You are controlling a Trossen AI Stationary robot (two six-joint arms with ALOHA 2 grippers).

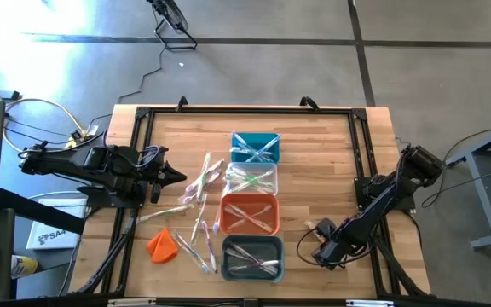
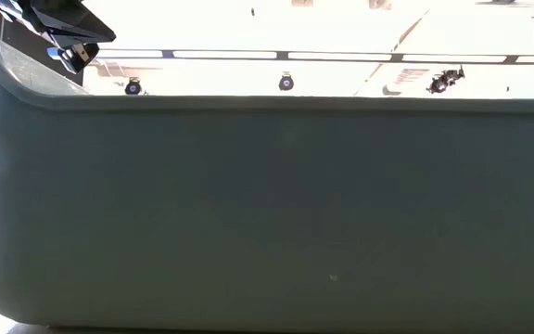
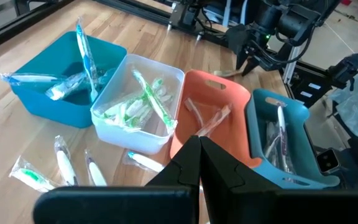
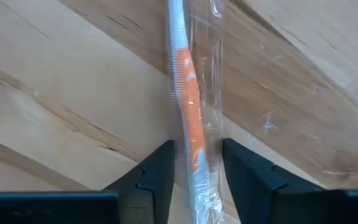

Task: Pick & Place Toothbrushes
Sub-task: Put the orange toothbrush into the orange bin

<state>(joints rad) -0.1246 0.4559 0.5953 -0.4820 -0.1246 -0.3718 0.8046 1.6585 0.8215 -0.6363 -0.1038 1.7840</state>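
One toothbrush (image 4: 188,93), orange-handled in a clear wrapper, lies flat on the wood right of the bins. My right gripper (image 4: 197,171) points down over it, open, one finger on each side of the brush. In the high view this gripper (image 1: 322,241) is near the table's front right. Several loose wrapped toothbrushes (image 1: 199,192) lie left of the bins. More lie inside the teal bin (image 1: 256,147), clear bin (image 1: 251,179), orange bin (image 1: 250,213) and grey bin (image 1: 251,257). My left gripper (image 1: 173,176) hangs shut above the table's left side, holding nothing. My right gripper comes from above with its fingers (image 4: 160,177) across the toothbrush, close beside its wrapped handle (image 4: 194,146). Whether the fingers touch the wrapper, I cannot tell. The brush lies flat on the table.
A small orange lump (image 1: 162,245) lies near the front left. A black frame (image 1: 143,115) runs round the tabletop. The four bins stand in a column down the middle. The grey bin's wall (image 2: 267,213) fills most of the low view.
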